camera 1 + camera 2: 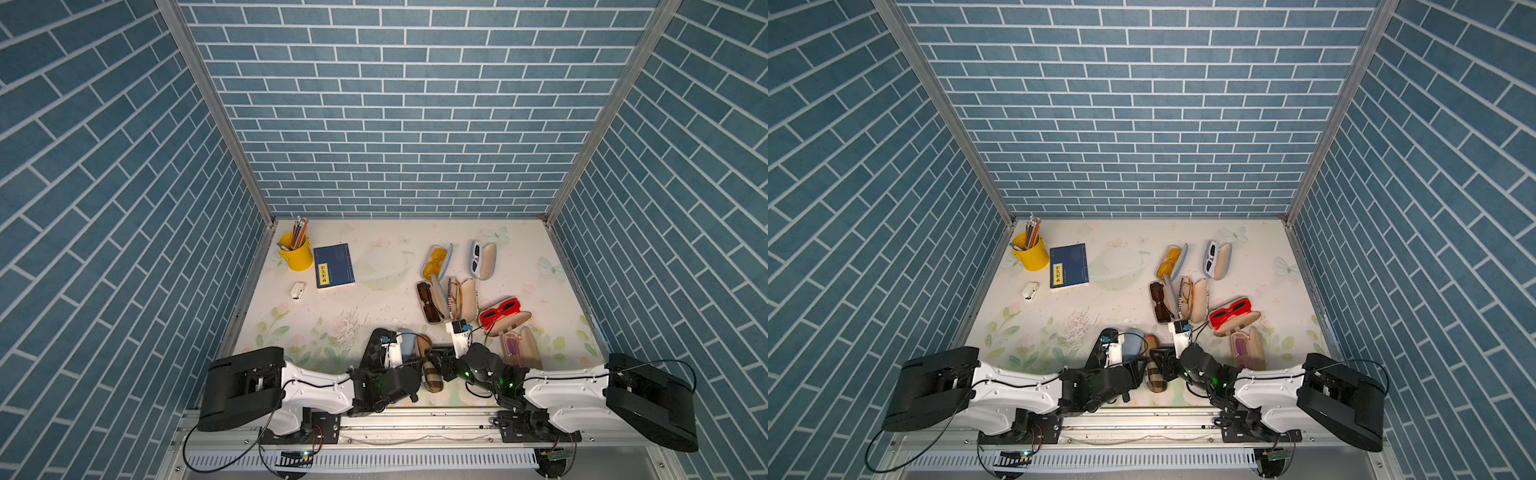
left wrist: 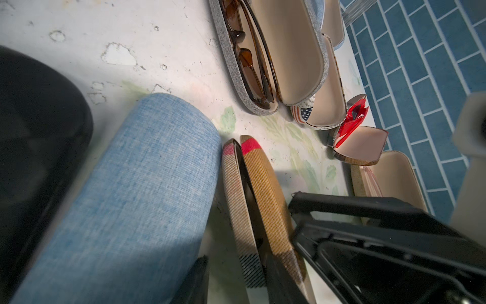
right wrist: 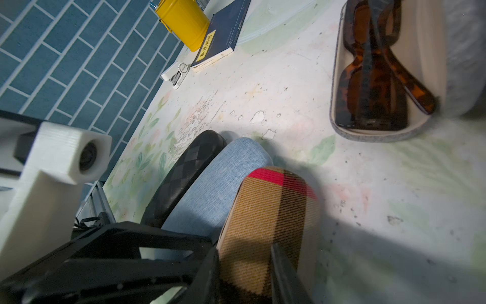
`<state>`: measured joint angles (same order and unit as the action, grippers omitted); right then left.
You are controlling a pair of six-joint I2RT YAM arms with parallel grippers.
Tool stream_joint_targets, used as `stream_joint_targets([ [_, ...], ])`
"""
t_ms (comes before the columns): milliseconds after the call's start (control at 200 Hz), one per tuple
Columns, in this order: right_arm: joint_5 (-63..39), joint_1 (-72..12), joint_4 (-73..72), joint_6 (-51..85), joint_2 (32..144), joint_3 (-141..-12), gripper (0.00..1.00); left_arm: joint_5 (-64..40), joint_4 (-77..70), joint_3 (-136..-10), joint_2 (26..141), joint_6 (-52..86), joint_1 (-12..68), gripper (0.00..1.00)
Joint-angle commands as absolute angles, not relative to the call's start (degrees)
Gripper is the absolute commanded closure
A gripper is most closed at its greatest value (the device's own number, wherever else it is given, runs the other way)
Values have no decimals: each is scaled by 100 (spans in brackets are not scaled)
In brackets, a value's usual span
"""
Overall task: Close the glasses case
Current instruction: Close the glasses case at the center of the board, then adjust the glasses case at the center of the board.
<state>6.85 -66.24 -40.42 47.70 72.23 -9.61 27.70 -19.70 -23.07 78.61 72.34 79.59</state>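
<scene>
We've got the glasses case (image 3: 268, 226) in tan-and-brown plaid with a red stripe, a denim case (image 2: 131, 197) in a pale blue weave, and a black case (image 3: 184, 171) with a diamond check. We also spot a yellow pencil cup (image 1: 296, 253), a navy book (image 1: 333, 266) with a yellow label, red sunglasses (image 1: 500, 309) and blue brick-pattern walls (image 1: 399, 124).

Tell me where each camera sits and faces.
Top views: overhead, near edge, looking down on floral table; left arm, right arm show.
Left wrist: low, facing far-right over tan plaid fabric glasses case; left gripper fingers show.
Right wrist: low, facing far-left toward yellow metal pencil cup; right gripper fingers show.
Shared: both wrists see plaid case and blue denim case.
</scene>
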Motion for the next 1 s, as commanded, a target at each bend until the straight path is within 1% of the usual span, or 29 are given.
stream_joint_targets([
  [0, 456, -6673, -3273, 4798, 7676, -870, 68, 2943, -2231, -2286, 7595, 7275, 8033, 56],
  [90, 442, -6670, -3348, 4788, 7752, -897, 68, 2967, -2169, -2264, 7549, 7286, 8035, 55],
  [260, 507, -6671, -3217, 4779, 7567, -915, 67, 3072, -2021, -2166, 7303, 7313, 8034, 54],
  [430, 575, -6671, -3170, 4821, 6922, -784, 64, 3120, -1633, -2236, 6966, 7189, 8033, 54],
  [550, 677, -6671, -2699, 4752, 6386, -843, 62, 3129, -1370, -2358, 6800, 6992, 8038, 54],
  [640, 861, -6651, -2108, 4713, 5905, -868, 58, 3117, -1133, -2546, 6832, 6846, 8033, 54],
  [725, 1080, -6522, -1391, 4698, 5225, -832, 55, 2996, -1123, -2728, 6979, 6549, 8033, 53],
  [830, 1254, -6218, -286, 4669, 4171, -856, 49, 2869, -1214, -2902, 7297, 6328, 8066, 42],
  [940, 1677, -5868, 1104, 4660, 3060, -1052, 43, 2662, -1492, -3294, 7739, 6114, 8122, 35],
  [995, 1967, -5702, 1767, 4700, 2652, -1187, 37, 2511, -1639, -3454, 7988, 6012, 8138, 32],
])
